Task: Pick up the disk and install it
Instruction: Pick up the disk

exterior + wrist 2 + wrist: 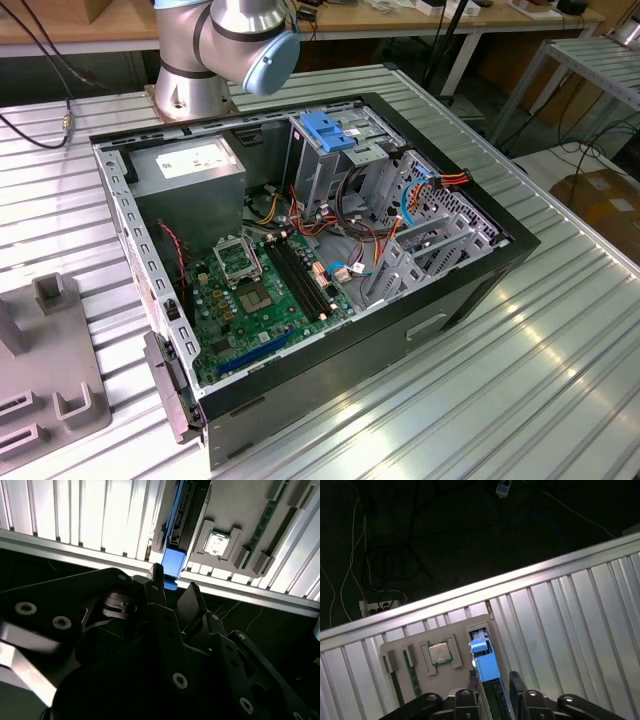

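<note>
The disk (pixel 486 665) stands on edge in a slot of the grey tray (pixel 405 647) on the ribbed surface (pixel 570 615). Its blue-capped end points at the end effector (pixel 493 681), and its long axis runs straight on from the gap between the jaws. The end effector sits narrowly apart astride that end, apparently not yet clamped, well away from the opened computer case (pixel 470 275).

The gripper (pixel 174 586) hangs with its black fingers (pixel 156 579) spread, one on each side of the blue end of the disk (pixel 173 562). The disk stands on edge in a slot of a grey holder plate (pixel 240 525), right at the edge of the ribbed metal table (pixel 75 515). A processor chip (pixel 218 543) and a memory stick (pixel 270 512) sit in the same plate.
</note>
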You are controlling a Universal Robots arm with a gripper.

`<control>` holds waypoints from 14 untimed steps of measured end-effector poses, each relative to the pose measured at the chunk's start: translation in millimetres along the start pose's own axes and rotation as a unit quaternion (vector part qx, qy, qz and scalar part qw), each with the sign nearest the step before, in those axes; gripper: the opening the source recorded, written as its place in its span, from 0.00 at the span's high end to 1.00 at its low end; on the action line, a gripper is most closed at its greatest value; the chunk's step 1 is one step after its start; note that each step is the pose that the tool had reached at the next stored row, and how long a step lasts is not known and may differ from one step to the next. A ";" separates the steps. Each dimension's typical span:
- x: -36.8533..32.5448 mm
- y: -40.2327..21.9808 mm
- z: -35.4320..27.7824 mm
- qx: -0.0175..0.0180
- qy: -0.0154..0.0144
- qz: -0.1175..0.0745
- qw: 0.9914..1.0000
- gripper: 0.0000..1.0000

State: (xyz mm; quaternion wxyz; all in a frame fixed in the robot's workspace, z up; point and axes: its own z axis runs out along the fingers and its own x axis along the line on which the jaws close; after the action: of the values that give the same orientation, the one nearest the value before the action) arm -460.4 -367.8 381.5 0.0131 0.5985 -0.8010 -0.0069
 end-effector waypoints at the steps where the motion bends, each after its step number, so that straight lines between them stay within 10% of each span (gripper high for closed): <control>1: 0.0 0.0 0.6 0.000 0.000 -0.008 1.000 0.62; 14: 2.4 -0.1 17.1 0.001 0.002 -0.091 0.996 0.48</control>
State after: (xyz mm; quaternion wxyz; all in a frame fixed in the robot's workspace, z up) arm -461.4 -370.2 364.5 0.0137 0.6691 -0.7430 -0.0057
